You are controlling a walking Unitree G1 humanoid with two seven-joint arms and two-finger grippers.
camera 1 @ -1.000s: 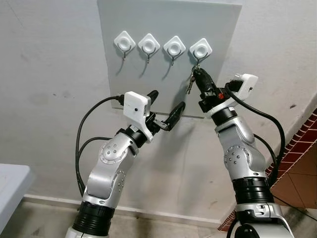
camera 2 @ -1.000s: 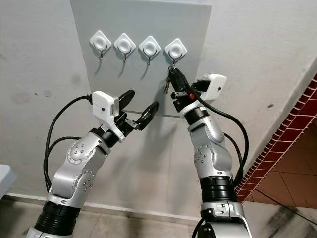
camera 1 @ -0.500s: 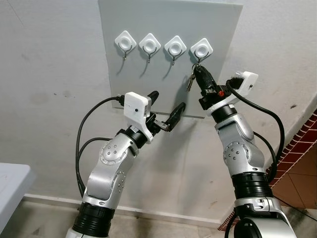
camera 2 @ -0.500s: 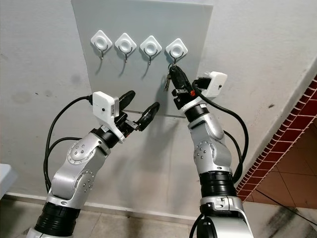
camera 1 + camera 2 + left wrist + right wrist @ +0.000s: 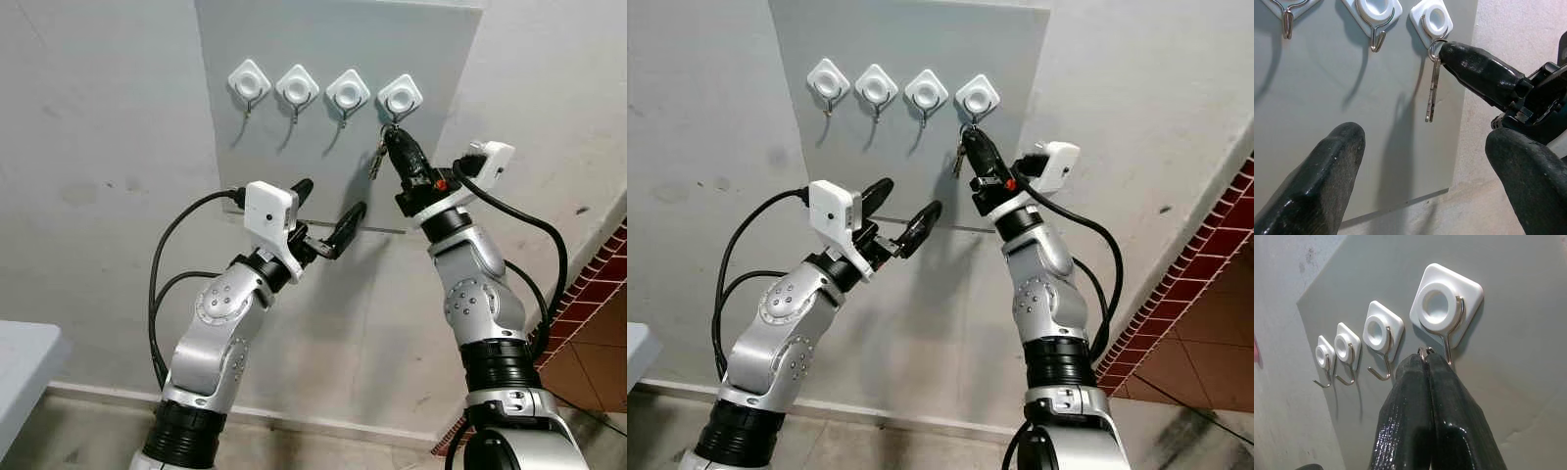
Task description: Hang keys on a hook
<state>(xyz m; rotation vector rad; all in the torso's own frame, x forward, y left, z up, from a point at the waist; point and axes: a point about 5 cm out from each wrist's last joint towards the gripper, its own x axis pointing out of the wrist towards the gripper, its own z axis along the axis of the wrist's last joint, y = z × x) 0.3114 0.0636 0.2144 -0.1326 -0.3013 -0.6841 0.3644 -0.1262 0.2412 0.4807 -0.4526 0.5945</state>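
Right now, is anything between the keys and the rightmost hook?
Nothing visible is. The right gripper is shut on the key ring, which sits right beside the wire of the rightmost hook. The keys hang free below. The left gripper waits open, lower down.

Rough whitewashed plaster wall (image 5: 98, 147) w/ grey scuffs & small dark specks. Flat pale-grey rectangular panel (image 5: 294, 39) fixed to it, upper centre. Wall base meets a dusty grey concrete floor (image 5: 88, 441) along a pale skirting line. Right side: sloping edge of dark red brick trim (image 5: 1200, 264), terracotta square floor tiles (image 5: 1205, 362) beyond. Low left: corner of a light grey-white flat surface (image 5: 22, 364), can't tell what. Light soft, even; faint shadows on the panel.
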